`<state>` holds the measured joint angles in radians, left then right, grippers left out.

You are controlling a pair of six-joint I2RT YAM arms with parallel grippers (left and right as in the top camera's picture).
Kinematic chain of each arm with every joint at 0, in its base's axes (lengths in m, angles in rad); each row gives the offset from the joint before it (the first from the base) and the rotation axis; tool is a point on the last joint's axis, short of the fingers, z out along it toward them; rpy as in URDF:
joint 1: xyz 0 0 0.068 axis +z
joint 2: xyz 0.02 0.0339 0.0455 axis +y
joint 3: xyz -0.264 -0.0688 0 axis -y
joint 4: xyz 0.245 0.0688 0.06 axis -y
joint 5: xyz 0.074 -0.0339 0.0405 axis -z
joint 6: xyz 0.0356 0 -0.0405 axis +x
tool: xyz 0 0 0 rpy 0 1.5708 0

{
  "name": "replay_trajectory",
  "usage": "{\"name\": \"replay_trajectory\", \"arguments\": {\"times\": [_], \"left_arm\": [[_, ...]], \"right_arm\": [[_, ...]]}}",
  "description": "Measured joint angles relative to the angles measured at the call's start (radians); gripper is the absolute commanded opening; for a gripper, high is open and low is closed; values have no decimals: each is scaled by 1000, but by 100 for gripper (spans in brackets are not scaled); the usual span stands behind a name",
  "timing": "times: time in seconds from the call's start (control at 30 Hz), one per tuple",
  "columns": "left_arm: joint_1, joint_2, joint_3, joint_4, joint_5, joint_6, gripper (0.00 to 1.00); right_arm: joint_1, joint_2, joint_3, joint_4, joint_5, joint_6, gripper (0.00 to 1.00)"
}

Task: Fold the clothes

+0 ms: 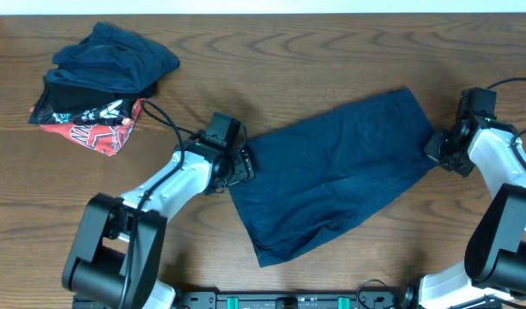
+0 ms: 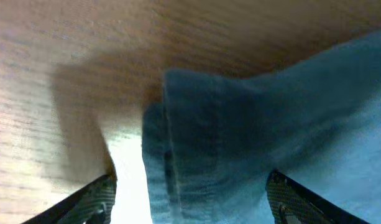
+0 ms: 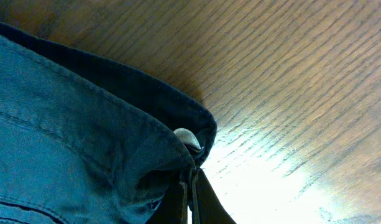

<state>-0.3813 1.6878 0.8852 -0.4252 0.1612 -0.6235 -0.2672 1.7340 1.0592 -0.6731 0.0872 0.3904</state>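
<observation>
Looks down on a brown wood-grain surface (image 1: 331, 51) flanked by two robot arms. Shows a wide, plain navy garment (image 1: 335, 176) lying flat at the centre, roughly rectangular and lightly wrinkled, slanting from 7 o'clock up toward 2 o'clock. Places the left end effector (image 1: 235, 163) at the garment's 9 o'clock edge, touching the cloth there. In the left wrist view, finds its jaws spread wide apart, gripping nothing, with a bunched, doubled-over hem of the navy cloth sitting between them. Places the right end effector (image 1: 440, 150) at the garment's 3 o'clock corner. In the right wrist view, finds those jaws pressed together, clamped on the seamed corner of the navy cloth, with a small pale patch (image 3: 187, 137) peeking from inside the fold just above the pinch. At 10 o'clock, well apart from the handled piece, shows a loose pile of clothes (image 1: 112, 60): dark navy items crumpled on top, a red-and-black garment (image 1: 95, 130) with white print underneath, sticking out at the pile's 6 o'clock side. Shows a thin black cable (image 1: 162, 118) looping from the left arm, close to the pile's 4 o'clock edge.
</observation>
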Motion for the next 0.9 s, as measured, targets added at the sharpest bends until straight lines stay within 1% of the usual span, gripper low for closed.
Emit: {"name": "replay_trajectory", "arguments": {"times": [0.07, 0.13, 0.17, 0.2, 0.23, 0.27, 0.43, 0.57, 0.6, 0.73, 0.77, 0.8, 0.83, 0.87, 0.9], "left_arm": [[0, 9, 2, 34, 3, 2, 66], [0, 15, 2, 61, 18, 6, 52], [1, 19, 2, 70, 23, 8, 41], [1, 23, 2, 78, 29, 11, 23], [1, 27, 2, 80, 35, 15, 11], [1, 31, 2, 85, 43, 24, 6], [8, 40, 2, 119, 62, 71, 6], [66, 44, 37, 142, 80, 105, 7], [84, 45, 55, 150, 83, 108, 6], [171, 48, 166, 224, 92, 123, 6], [186, 48, 187, 247, 91, 126, 6], [202, 48, 208, 272, 90, 127, 15], [215, 48, 225, 296, 86, 131, 32], [225, 48, 238, 311, 82, 135, 52], [235, 48, 246, 326, 79, 135, 62]], "right_arm": [[0, 0, 0, -3, 0, 0, 1], [0, 0, 0, -5, 0, 0, 1], [0, 0, 0, -5, 0, 0, 1], [0, 0, 0, -5, 0, 0, 1], [0, 0, 0, -6, 0, 0, 1], [0, 0, 0, -6, 0, 0, 1], [0, 0, 0, -5, 0, 0, 1], [0, 0, 0, 13, -10, 0, 2], [0, 0, 0, 20, -16, 0, 4], [0, 0, 0, 71, -73, -20, 20], [0, 0, 1, 80, -84, -26, 22], [0, 0, 2, 88, -95, -35, 25], [0, 0, 3, 94, -109, -43, 27], [-3, 0, 6, 96, -119, -54, 28], [-5, -1, 7, 98, -129, -63, 28]]}}
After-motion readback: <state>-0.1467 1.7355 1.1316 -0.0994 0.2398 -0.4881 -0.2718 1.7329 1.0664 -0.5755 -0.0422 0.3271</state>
